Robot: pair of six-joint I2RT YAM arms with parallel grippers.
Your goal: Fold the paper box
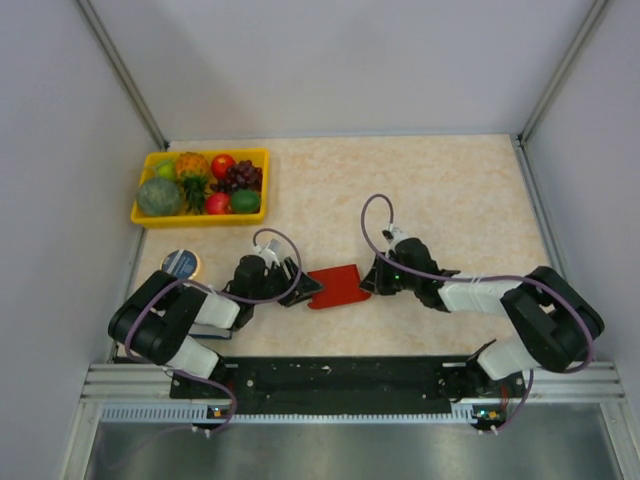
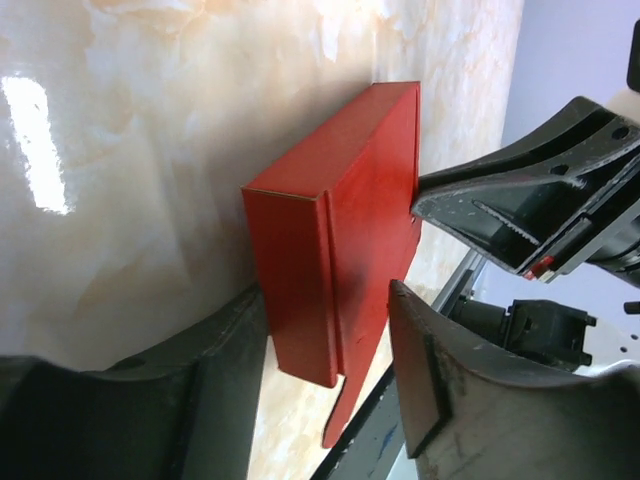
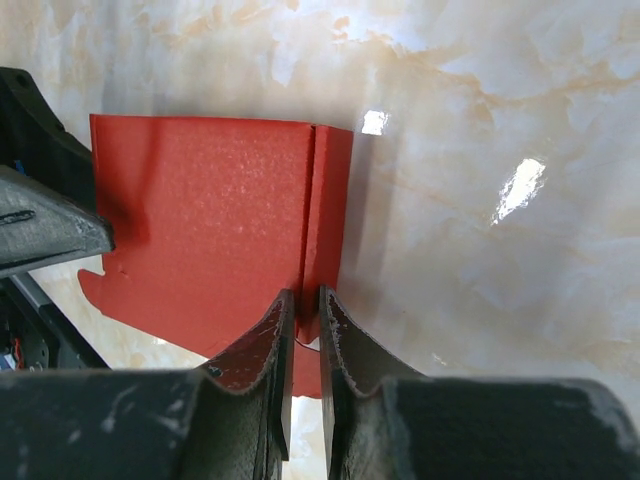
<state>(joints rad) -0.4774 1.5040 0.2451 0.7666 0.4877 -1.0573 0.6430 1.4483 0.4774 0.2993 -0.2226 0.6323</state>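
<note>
The red paper box (image 1: 338, 287) lies partly folded in the middle of the table, between the two arms. In the left wrist view the paper box (image 2: 340, 230) shows a raised side wall and a loose tab hanging past its near corner. My left gripper (image 2: 325, 300) is open and straddles that corner, with a gap to the right finger (image 2: 440, 380). My right gripper (image 3: 303, 297) is shut on a thin upright wall at the paper box's (image 3: 200, 230) other end. In the top view the left gripper (image 1: 303, 290) and right gripper (image 1: 368, 278) face each other across it.
A yellow tray (image 1: 148, 214) of toy fruit stands at the back left. A round tape-like roll (image 1: 182, 263) lies near the left arm. The metal front rail (image 1: 340, 375) runs along the near edge, and walls close in the table's sides.
</note>
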